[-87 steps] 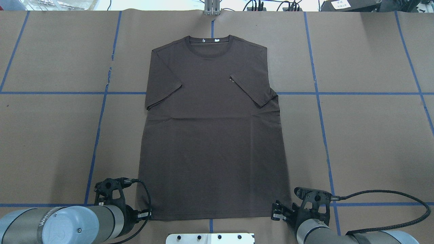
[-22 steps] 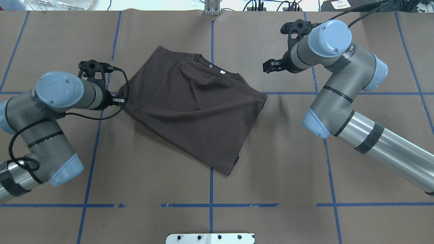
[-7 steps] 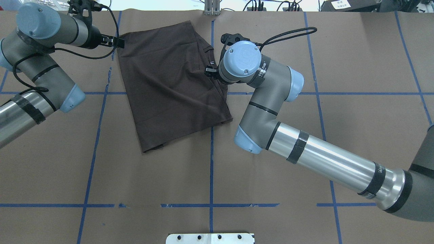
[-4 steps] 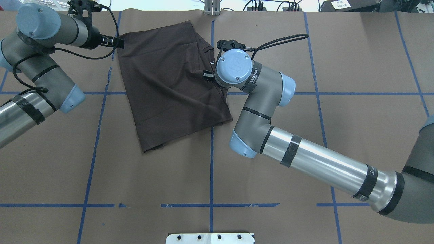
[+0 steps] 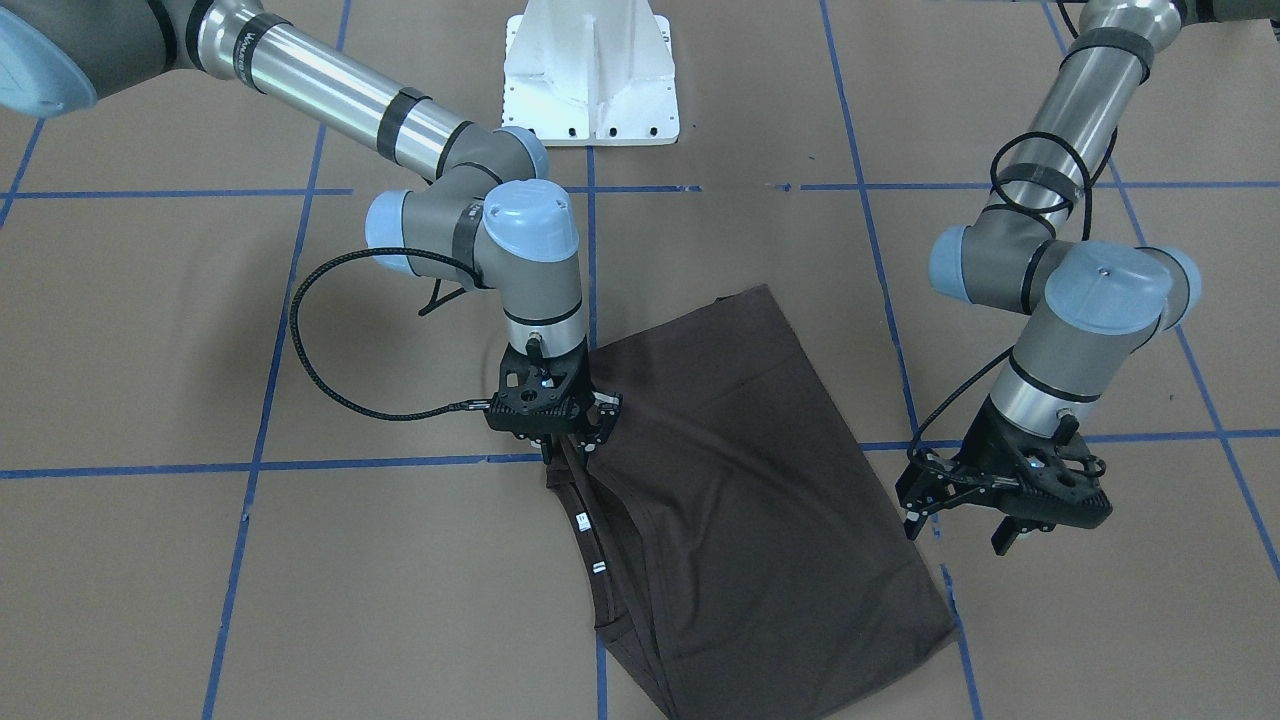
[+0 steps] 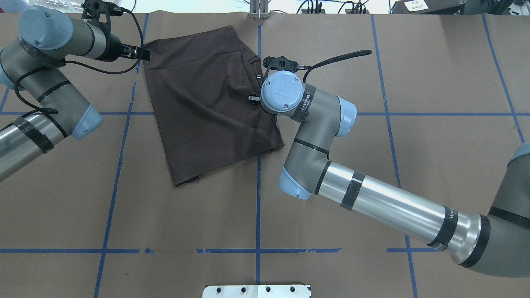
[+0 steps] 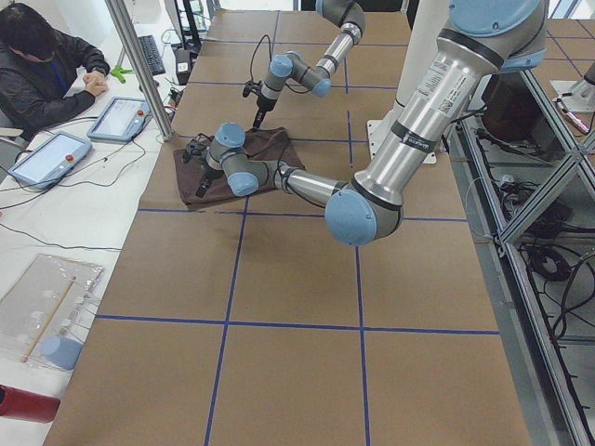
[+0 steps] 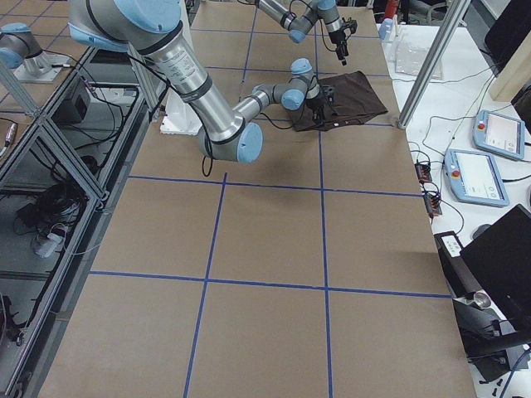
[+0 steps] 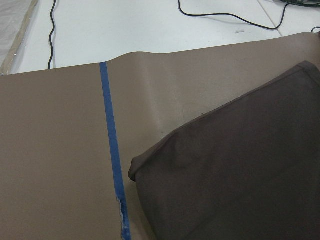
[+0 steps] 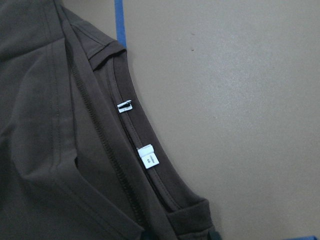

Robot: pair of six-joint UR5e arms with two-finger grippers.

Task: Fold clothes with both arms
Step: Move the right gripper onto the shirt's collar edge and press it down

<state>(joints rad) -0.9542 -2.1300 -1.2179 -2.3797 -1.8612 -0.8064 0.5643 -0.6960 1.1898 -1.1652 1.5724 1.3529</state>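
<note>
— Where is the shirt (image 6: 207, 103)?
— Flat on the brown paper-covered table (image 6: 372, 174), between the two grippers. It is folded into a rough oblong and lies askew to the blue tape (image 9: 111, 140) lines.
— What does it look like?
— Dark brown, plain on top, several layers thick. The collar (image 10: 159, 182) runs along the edge under the right gripper (image 5: 578, 445), with two small white tags (image 10: 147, 156) sewn inside it. The right wrist view shows folded layers with stitched hems stacked beside the collar.
— Is that gripper holding it?
— It points down at a slant with its fingers part open at the collar-side edge. From overhead, creases fan out across the cloth from the spot at its fingers.
— And the left gripper (image 5: 958, 525)?
— Its fingers are spread apart with nothing between them. It hangs just off the shirt's opposite edge, close to one corner, over bare paper. The left wrist view shows that corner, rounded and a little puffed up, just beside a tape line.
— Does it touch the cloth?
— From overhead its tips sit right at the corner, but I cannot tell whether they make contact.
</note>
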